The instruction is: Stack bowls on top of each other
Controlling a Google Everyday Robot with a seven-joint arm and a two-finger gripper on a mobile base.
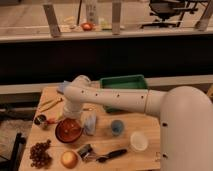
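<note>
Seemingly stacked already, with orange-red bowl (68, 133) nested in purple-maroon bowl (57, 131) on bench (105, 141), hand (71, 116) spread just above; only withdrawing left.

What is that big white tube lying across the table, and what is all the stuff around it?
That white tube is a robot's arm. It belongs to a rolling machine with a single arm. There are several pictures, and the current one looks down along the arm onto a wooden table.

At the left the arm bends and points downward. At its end is the gripper, a two-fingered clamp, just above an orange-red bowl. The clamp is open and holds nothing.

The job is to stack bowls, but this is the only bowl I can make out clearly.

Around it are a green tray, a blue cup, a white cup, grapes, a round yellowish fruit, a black-handled tool and a small can.
</note>
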